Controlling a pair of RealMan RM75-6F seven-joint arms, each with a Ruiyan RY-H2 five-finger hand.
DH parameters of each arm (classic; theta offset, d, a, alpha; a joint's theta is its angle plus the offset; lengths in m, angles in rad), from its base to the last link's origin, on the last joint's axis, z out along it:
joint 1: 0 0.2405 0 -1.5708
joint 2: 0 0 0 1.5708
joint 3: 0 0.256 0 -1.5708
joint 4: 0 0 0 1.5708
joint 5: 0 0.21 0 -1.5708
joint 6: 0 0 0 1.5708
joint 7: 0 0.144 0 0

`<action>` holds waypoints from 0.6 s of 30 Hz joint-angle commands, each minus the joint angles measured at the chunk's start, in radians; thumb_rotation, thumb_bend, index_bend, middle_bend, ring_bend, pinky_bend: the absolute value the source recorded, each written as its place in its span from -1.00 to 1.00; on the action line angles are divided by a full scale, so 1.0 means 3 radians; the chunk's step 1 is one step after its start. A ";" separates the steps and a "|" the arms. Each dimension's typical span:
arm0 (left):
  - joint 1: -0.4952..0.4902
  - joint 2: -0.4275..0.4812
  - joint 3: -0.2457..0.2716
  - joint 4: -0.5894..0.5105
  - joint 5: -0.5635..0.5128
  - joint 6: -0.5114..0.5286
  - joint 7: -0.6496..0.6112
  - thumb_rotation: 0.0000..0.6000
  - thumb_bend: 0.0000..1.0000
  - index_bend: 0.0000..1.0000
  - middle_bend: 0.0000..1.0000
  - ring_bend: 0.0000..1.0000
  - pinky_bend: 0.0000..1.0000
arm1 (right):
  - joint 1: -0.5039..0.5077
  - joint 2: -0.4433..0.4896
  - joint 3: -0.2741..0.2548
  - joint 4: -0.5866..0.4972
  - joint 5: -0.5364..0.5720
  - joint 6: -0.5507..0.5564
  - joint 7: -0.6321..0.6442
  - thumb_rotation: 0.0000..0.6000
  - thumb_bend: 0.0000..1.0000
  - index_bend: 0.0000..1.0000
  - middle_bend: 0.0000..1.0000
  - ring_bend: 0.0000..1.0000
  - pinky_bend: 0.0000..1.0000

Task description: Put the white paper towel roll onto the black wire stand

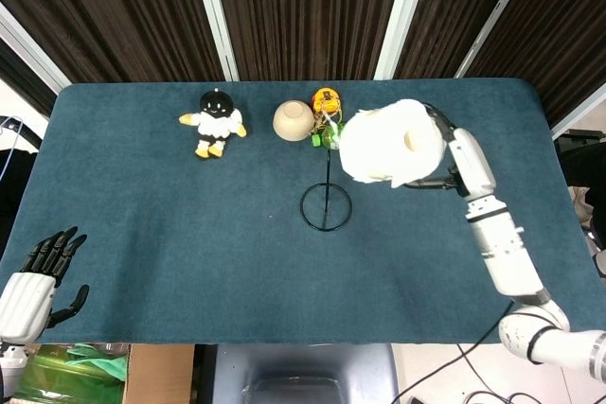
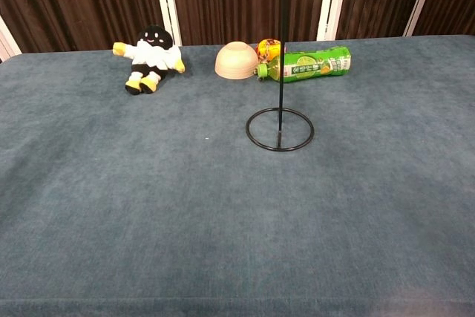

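- The white paper towel roll (image 1: 390, 144) is held in the air by the right hand (image 1: 443, 153), which grips it from the side away from the stand; the roll is up near the top of the black wire stand (image 1: 327, 198), not yet threaded on; in the chest view only its lower edge shows at the top of the frame, just right of the rod
- I judge the roll light and soft; it will dent under a hard squeeze, and a loose outer sheet may flap or catch; the paper surface should give good friction, so slipping seems unlikely
- The best hold looks like the one it has: around the outer wall at mid-height, leaving the cardboard core free at both ends so the rod can pass through
- The stand is thin wire, a ring base with one upright rod; it likely tips or slides if the roll knocks the rod sideways
- The left hand (image 1: 38, 276) hovers over the near left table corner, fingers apart, holding nothing
- Count: one roll; one stand; one plush toy (image 1: 215, 121); one upturned bowl (image 1: 294, 120); one green bottle (image 2: 308, 64); one small orange toy (image 1: 326, 100); two hands
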 commanded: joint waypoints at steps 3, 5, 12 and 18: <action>0.0005 0.0008 0.0001 0.0003 0.0006 0.0012 -0.0020 1.00 -0.13 -1.00 -1.00 -1.00 -0.79 | 0.0345 -0.0073 0.0170 -0.0245 0.0577 -0.0146 -0.0587 1.00 -0.53 0.57 0.18 -0.03 -0.30; 0.0006 0.0014 0.0000 0.0005 -0.0001 0.0013 -0.0030 1.00 -0.13 -1.00 -1.00 -1.00 -0.79 | 0.0421 -0.0087 0.0170 -0.0299 0.0732 -0.0190 -0.0734 1.00 -0.53 0.57 0.18 -0.03 -0.30; 0.0014 0.0016 -0.0018 0.0006 -0.0029 0.0024 -0.0012 1.00 -0.13 -1.00 -1.00 -1.00 -0.79 | 0.0583 -0.0123 0.0119 -0.0429 0.1129 -0.0207 -0.1146 1.00 -0.53 0.56 0.18 -0.03 -0.30; 0.0014 0.0020 -0.0011 0.0002 -0.0019 0.0021 -0.0016 1.00 -0.13 -1.00 -1.00 -1.00 -0.79 | 0.0739 -0.0051 0.0093 -0.0539 0.1537 -0.0356 -0.1389 1.00 -0.53 0.56 0.18 -0.03 -0.30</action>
